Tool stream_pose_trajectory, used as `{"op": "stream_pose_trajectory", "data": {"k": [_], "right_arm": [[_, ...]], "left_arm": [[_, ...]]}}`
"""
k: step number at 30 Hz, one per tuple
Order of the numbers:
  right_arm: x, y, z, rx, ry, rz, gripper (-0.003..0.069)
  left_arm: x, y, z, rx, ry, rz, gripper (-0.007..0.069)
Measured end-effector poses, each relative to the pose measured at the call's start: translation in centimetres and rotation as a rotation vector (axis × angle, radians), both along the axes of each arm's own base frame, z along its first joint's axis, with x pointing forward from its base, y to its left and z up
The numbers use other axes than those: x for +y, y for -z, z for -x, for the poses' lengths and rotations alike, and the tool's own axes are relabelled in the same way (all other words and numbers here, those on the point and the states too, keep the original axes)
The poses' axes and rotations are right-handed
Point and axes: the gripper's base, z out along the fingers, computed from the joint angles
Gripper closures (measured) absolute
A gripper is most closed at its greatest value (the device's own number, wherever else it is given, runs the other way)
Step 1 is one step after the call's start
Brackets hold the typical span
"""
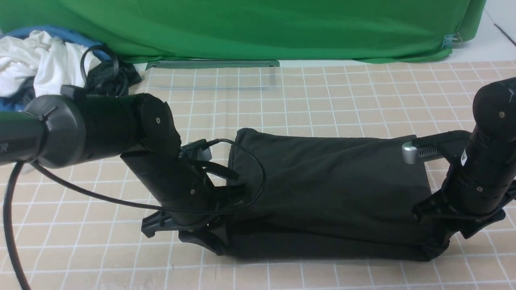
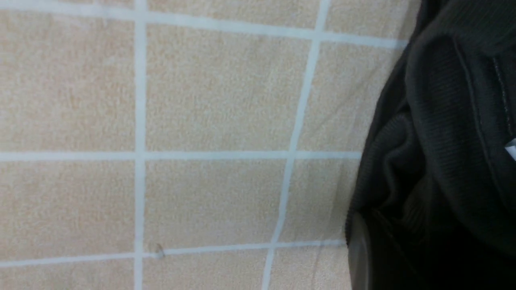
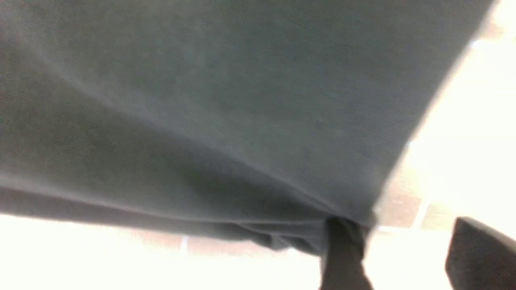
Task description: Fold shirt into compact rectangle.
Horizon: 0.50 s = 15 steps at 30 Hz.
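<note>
Shirt: black T-shirt (image 1: 330, 189) folded lengthwise on checked mat (image 1: 322, 92).
Left gripper (image 1: 209, 235): clamped on shirt's left end.
Right gripper (image 3: 407, 257): jaws parted, 1 finger touching hem.

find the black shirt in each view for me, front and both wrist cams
Front view: the shirt lies folded across the middle of the grid mat, between the two arms.
Left wrist view: its ribbed collar edge fills one side of the picture.
Right wrist view: blurred dark cloth fills most of the picture.
Shared landmark: the grid mat shows beside the cloth in every view.
</note>
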Motion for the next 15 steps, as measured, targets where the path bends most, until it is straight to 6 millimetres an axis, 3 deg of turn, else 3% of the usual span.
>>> {"op": "stream_pose_trajectory", "data": {"k": [4,7,11,15], "right_arm": [[-0.1,-2.5,0.0,-0.050,-0.010,-0.003,0.0253],[-0.2,-5.5,0.1,-0.111,-0.025,-0.017,0.0279],[-0.4,-10.3,0.9,-0.232,-0.049,-0.043,0.0380],[-0.9,-15.4,3.1,-0.414,-0.075,-0.080,0.0535]], "left_arm": [[0.1,-0.3,0.3,0.018,0.006,-0.006,0.0492],[0.3,-1.3,0.6,0.017,0.014,-0.014,0.0414],[0.4,-3.2,0.4,-0.029,0.030,-0.020,0.0290],[0.4,-6.1,0.1,-0.077,0.048,-0.005,0.0179]]}}
